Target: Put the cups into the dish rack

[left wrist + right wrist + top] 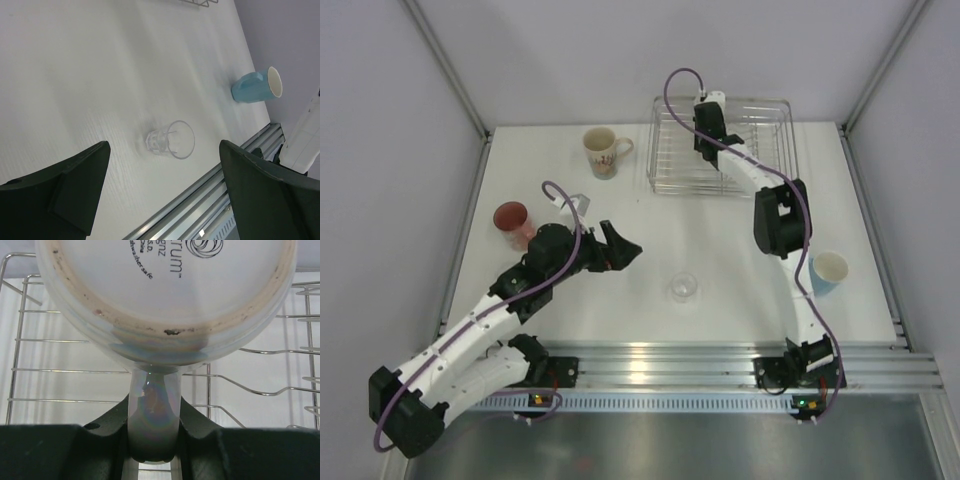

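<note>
White mug (165, 300) sits clamped by its handle in my right tool (152, 437) above the dish rack (65, 371); next, lower gently and release. Left tool (623, 248) gapes apart near the clear glass (172, 140).

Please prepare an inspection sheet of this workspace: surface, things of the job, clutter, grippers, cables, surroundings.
Surface: white table, bare between the items.
Job's things: wire dish rack at the far edge; white mug held above it; floral mug, red tumbler, clear glass and blue cup on the table, outside the rack.
Clutter: nothing seen.
Grippers: right gripper shut on the white mug's handle; left gripper open, facing the clear glass.
Cables: purple cables run along both arms.
Surroundings: grey walls; metal rail at the near edge.
</note>
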Motion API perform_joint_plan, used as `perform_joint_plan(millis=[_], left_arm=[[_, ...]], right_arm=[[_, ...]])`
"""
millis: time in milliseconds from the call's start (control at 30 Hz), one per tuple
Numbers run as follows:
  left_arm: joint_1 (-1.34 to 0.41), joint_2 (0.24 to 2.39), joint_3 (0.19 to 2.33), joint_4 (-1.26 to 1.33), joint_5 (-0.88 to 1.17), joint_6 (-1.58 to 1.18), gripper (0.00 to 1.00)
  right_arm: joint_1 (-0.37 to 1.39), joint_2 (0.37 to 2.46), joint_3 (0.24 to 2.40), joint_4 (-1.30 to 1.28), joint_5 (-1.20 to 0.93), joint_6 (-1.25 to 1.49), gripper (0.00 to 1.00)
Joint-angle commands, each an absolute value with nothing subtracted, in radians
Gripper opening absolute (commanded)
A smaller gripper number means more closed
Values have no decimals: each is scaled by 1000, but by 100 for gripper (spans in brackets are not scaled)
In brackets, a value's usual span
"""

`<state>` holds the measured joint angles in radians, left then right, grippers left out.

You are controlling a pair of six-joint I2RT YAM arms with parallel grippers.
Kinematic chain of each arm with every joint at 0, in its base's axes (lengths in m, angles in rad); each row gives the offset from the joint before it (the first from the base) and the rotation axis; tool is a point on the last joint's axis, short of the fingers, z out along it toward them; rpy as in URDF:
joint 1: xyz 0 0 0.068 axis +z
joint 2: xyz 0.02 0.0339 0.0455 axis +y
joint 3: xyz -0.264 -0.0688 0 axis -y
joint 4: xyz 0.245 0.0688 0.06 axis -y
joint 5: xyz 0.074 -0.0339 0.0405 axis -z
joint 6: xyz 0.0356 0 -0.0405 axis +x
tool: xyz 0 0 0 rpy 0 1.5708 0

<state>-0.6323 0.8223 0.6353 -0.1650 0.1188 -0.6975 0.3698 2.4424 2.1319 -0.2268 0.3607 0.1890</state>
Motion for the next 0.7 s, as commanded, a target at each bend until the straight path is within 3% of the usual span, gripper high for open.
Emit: perform_joint_plan(millis=[0,433,667], left_arm=[[-635,798,650,-95,120,-698,96],[-635,784,655,-95,124,-703,96],[-635,776,655,-95,130,-713,95]], right_arm=[[356,2413,2211,-74,423,164,0],[347,2422,2183,-52,431,147,5],[344,2416,2152,-41,434,169,20]])
